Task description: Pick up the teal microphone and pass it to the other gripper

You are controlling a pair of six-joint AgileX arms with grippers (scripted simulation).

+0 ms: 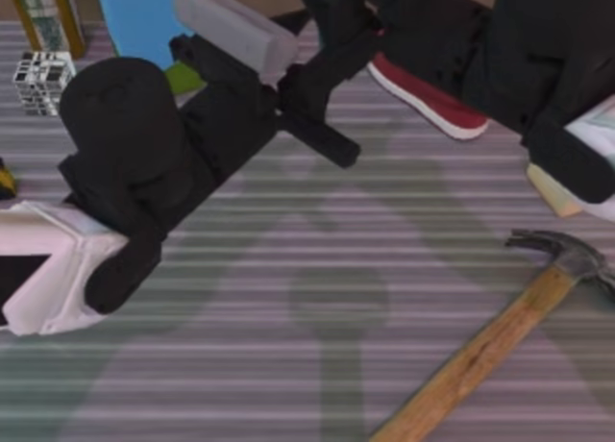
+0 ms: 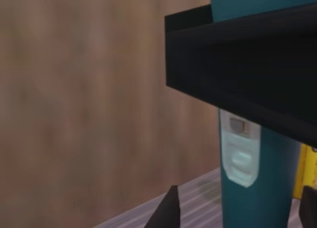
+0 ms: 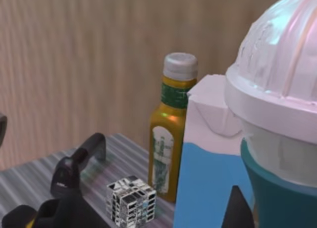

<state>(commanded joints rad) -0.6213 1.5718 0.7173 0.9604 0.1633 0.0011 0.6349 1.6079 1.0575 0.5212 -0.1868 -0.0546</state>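
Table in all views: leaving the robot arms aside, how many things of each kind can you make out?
teal microphone: 1
hammer: 1
red shoe: 1
yellow bottle: 1
blue-white carton: 1
mirrored cube: 1
black handled tool: 1
Total: 7, not counting bits half hidden under the arms.

Setting: a rendered test bench, not a lived-in room. Evidence as catalogued:

- Surface (image 1: 288, 365): flat, covered in grey and mauve stripes, with arm shadows falling across it.
- Backdrop (image 3: 74, 64): plain brownish wall, wood-like, close behind the surface.
- Two black AgileX arms with white links reached over the surface.
- Unrelated goods lay scattered together: wooden-handled hammer (image 1: 500, 336); red shoe with white sole (image 1: 428, 101); mirrored puzzle cube (image 3: 131, 203); yellow bottle with grey cap (image 3: 171, 134); blue and white carton (image 3: 210, 158); a black handled tool (image 3: 74, 173), possibly a drill.
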